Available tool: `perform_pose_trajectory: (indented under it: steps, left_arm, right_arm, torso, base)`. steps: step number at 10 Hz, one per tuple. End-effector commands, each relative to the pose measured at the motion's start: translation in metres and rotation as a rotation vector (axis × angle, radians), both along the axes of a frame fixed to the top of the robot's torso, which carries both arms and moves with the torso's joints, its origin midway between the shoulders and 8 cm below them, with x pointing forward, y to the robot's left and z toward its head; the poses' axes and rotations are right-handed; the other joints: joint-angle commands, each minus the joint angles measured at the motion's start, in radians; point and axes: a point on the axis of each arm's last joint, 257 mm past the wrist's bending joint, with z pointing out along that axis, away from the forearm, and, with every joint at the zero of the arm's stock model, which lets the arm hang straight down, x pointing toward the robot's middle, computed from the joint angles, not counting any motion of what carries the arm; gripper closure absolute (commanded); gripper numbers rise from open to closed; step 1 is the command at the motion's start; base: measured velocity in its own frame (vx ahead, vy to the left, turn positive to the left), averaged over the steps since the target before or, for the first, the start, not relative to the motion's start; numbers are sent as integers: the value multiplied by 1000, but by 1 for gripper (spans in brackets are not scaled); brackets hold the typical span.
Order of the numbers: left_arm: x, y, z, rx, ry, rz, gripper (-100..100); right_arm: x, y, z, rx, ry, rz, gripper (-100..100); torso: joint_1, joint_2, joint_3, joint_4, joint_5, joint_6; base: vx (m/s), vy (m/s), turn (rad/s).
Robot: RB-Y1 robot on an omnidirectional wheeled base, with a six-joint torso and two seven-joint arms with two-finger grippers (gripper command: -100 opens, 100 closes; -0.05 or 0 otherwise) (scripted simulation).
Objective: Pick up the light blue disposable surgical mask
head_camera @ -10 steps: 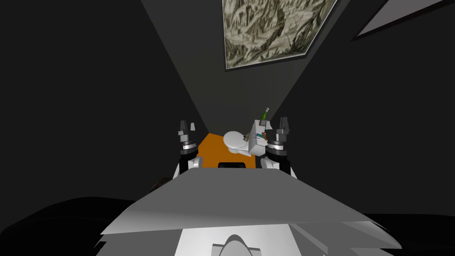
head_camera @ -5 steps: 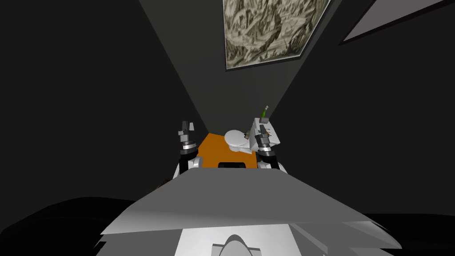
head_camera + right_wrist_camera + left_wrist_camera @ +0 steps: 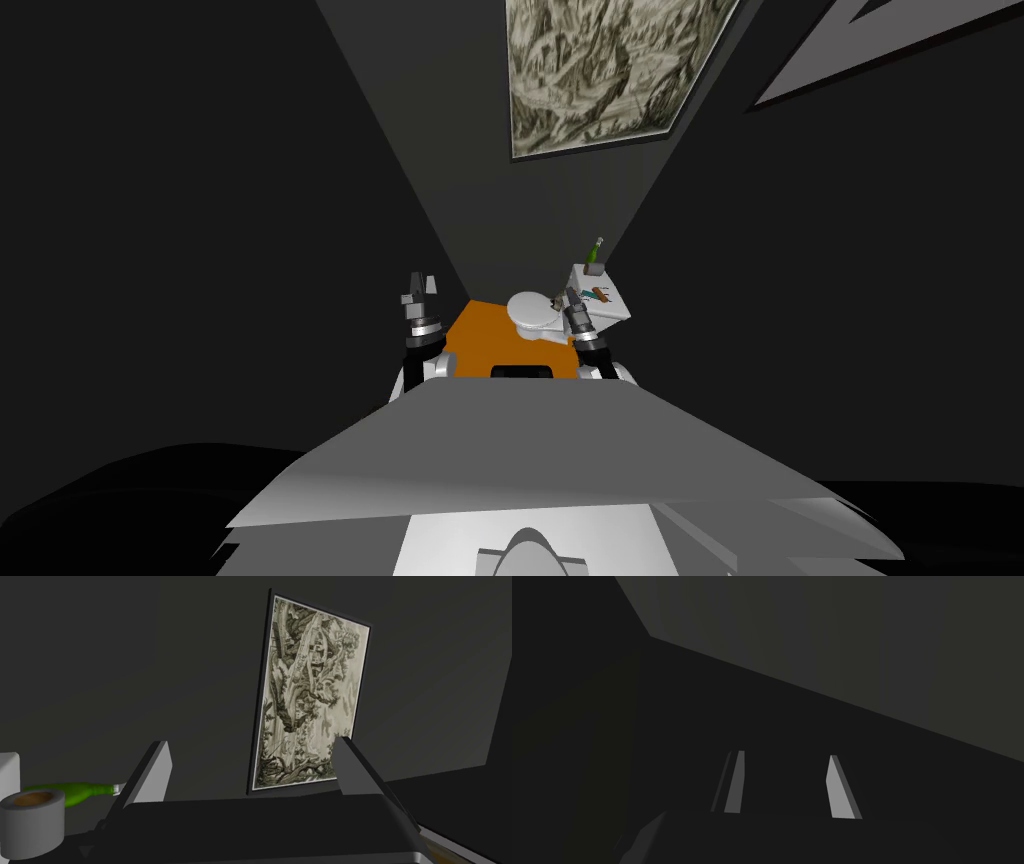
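Hovering at the near-left corner of the white toilet tank top [image 3: 615, 308], R gripper [image 3: 572, 297] sits btwn the toilet bowl [image 3: 533, 314] and the items on the tank. Its fingers [image 3: 152, 773] stand wide apart w/ nothing btwn them. Light blue mask [image 3: 603, 299] shows as a small teal streak lying on the tank top, just right of the R gripper and beside a small brown item [image 3: 598, 292]; too small to tell if they touch. Green bottle [image 3: 594, 254] stands at the far edge of the tank top. R wrist cam catches a grey tape roll [image 3: 32, 823] w/ a brownish core next to the bottle, close by the gripper body. Orange mat [image 3: 478, 340] lies on the floor left of the toilet. Framed tree print [image 3: 610, 70] hangs on the far wall. L gripper [image 3: 420, 288] is raised at the left, over the mat's left edge, well apart from the toilet, fingers parted, holding nothing.
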Motion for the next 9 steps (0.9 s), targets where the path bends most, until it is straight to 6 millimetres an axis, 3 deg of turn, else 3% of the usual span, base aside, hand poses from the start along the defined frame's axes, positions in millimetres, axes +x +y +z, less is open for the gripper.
perform_pose_trajectory:
  steps: [1, 2, 3, 4, 5, 6, 7, 8, 9]
  left_arm:
    - [0, 0, 0, 0, 0, 0, 0]
    - [0, 0, 0, 0, 0, 0, 0]
    - [0, 0, 0, 0, 0, 0, 0]
    - [0, 0, 0, 0, 0, 0, 0]
    - [0, 0, 0, 0, 0, 0, 0]
    - [0, 0, 0, 0, 0, 0, 0]
    - [0, 0, 0, 0, 0, 0, 0]
    - [0, 0, 0, 0, 0, 0, 0]
    - [0, 0, 0, 0, 0, 0, 0]
  right_arm:
    - [7, 15, -30, -70, 69, 16, -100]
    - [7, 16, -31, -82, 67, 17, -100]
    - [10, 27, -56, -141, 124, 31, -100]
    - [10, 28, -57, -155, 122, 32, -100]
    - [13, 38, -83, -217, 178, 46, -100]
    - [13, 39, -84, -235, 176, 47, -100]
    - [14, 47, -108, -306, 223, 60, -100]
    - [14, 48, -112, -323, 227, 61, -100]
    - [15, 54, -139, -397, 279, 74, -100]
  torso:
    - [0, 0, 0, 0, 0, 0]
    - [0, 1, 0, 0, 0, 0]
    - [-2, 1, 0, 0, 0, 0]
    - [-2, 0, 0, 0, 0, 0]
    - [-2, -1, -1, 0, 0, 0]
    - [-2, 0, 0, 0, 0, 0]
    - [-2, -1, 0, 0, 0, 0]
    - [-2, -1, 0, 0, 0, 0]
    - [-2, -1, 0, 0, 0, 0]
  base:
    - [-62, 87, -73]
    - [-48, 70, -23]
    - [-34, 70, -44]
    - [-21, 60, -29]
    - [-36, 69, -41]
    - [-31, 63, -32]
    - [-40, 67, -49]
    - [-30, 60, -17]
    - [-8, 61, -32]
